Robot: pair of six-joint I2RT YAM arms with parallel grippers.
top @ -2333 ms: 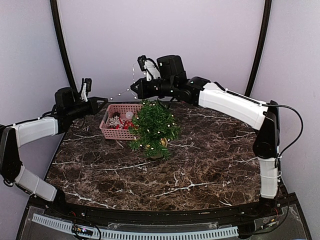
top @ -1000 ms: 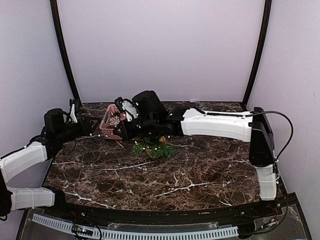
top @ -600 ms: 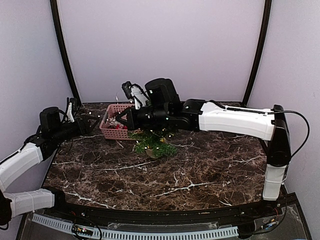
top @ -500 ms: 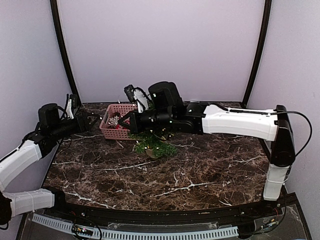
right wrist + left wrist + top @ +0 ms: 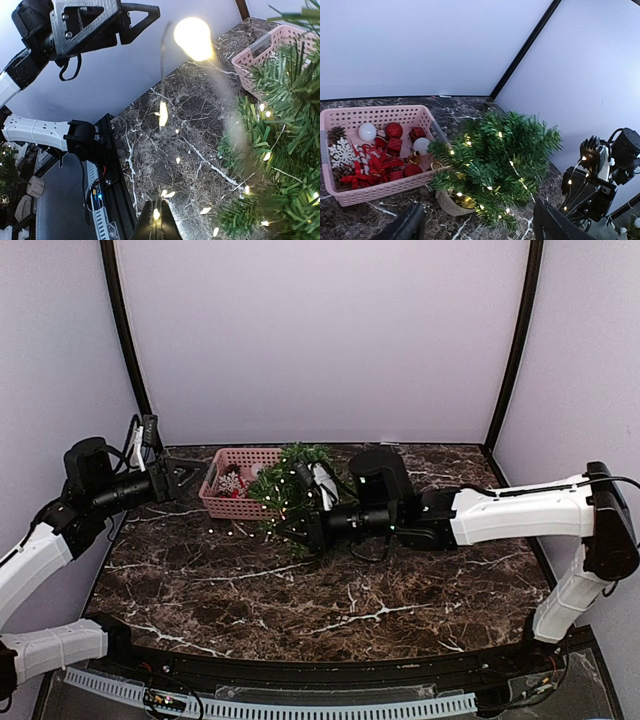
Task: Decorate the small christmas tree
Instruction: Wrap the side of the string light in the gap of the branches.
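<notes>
The small christmas tree (image 5: 291, 478) stands toward the back of the bench (image 5: 400, 590), just beside the right end of a pink basket (image 5: 232, 508). Its tan pot (image 5: 446, 202) sits at the basket's near corner, and the crown leans a little away from the basket. Small lit bulbs dot its branches.

The right hand (image 5: 297, 529) reaches in low from the right, in front of the tree and down by its lowest near branches. Its fingers are pressed together. A string of lights (image 5: 163, 112) runs up from those fingertips in the right wrist view, so the thin wire seems to be pinched there, though the spot itself is too dark and small to be certain. More bulbs of the string hang in the air in front of the basket.

The left hand (image 5: 198, 480) hangs above the bench's left edge, on the far side of the basket from the tree and well apart from it. Its fingers (image 5: 405, 227) are spread wide with nothing between them, pointing toward basket and tree.

The basket holds red ornaments, a white snowflake, white balls and a pine cone.
</notes>
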